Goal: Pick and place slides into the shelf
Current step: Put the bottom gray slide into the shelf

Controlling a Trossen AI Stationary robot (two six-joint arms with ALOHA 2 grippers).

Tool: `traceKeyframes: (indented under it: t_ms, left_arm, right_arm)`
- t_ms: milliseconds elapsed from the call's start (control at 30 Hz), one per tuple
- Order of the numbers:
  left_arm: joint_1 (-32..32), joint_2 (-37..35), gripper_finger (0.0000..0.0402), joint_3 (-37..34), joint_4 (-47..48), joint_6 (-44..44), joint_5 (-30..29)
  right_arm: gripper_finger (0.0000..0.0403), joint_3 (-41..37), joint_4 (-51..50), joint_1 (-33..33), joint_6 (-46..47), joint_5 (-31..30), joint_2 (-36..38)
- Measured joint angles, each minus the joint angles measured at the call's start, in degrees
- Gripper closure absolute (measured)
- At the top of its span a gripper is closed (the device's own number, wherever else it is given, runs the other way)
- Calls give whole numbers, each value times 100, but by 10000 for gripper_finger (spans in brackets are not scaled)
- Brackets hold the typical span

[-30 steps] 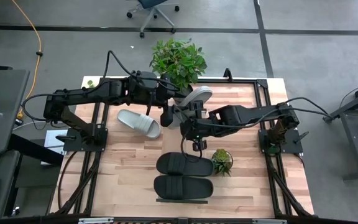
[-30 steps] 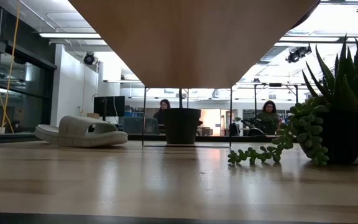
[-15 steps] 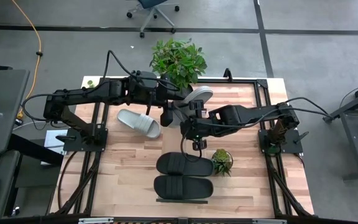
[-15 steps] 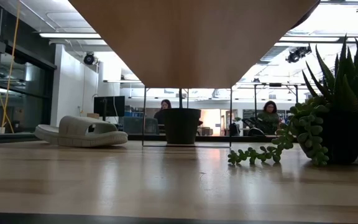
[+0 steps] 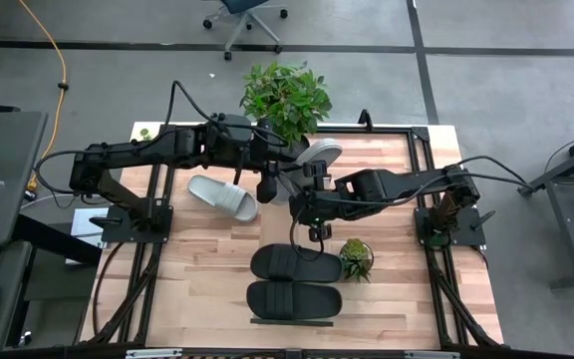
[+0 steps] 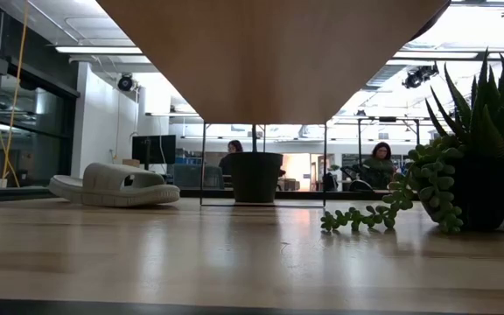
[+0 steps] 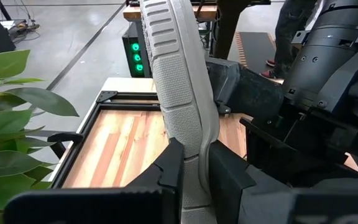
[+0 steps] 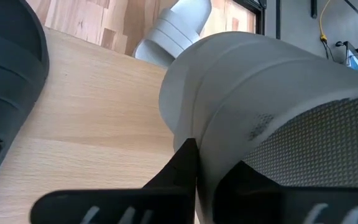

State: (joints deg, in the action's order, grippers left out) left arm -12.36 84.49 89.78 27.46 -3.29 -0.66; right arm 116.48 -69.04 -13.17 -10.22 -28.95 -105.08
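slides: 2 black (image 5: 294,263), 2 light grey | one grey ribbed slide (image 7: 179,99) pinched by both closed claws, left gripper (image 7: 194,177) and right gripper (image 8: 207,171) | other grey slide (image 5: 221,195) beside left gripper | black pair on pale wood shelf (image 5: 207,289) near right gripper

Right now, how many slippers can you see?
4. Two black slides lie side by side on the shelf: one, one. One grey slide lies on the table. Another grey slide is held up between both arms, near the big plant.
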Motion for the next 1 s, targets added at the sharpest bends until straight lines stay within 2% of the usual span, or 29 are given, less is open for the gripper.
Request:
traceKeyframes:
  t_ms: [167, 300, 600, 733, 900, 1000]
  left_arm:
    - [0, 0, 372, 0, 9, -13, -129]
    - [-7, 0, 372, 0, 19, -19, -176]
    - [-4, 7, 373, -3, 458, -129, -307]
    - [-4, 7, 373, -4, 361, -124, -307]
    - [-4, 7, 373, -4, 143, -122, -299]
    - [-7, 7, 374, -4, -166, -112, -149]
  right_arm:
    - [375, 0, -23, 0, 221, -128, 7]
    - [350, -2, -84, -4, 577, -486, 69]
    - [308, 2, -2, -30, 1196, -950, 518]
    - [306, 2, 31, -178, 2045, -1740, 940]
    - [306, 2, 20, -623, 3081, -3113, 1675]
    - [306, 2, -201, -991, 3768, -3581, 2134]
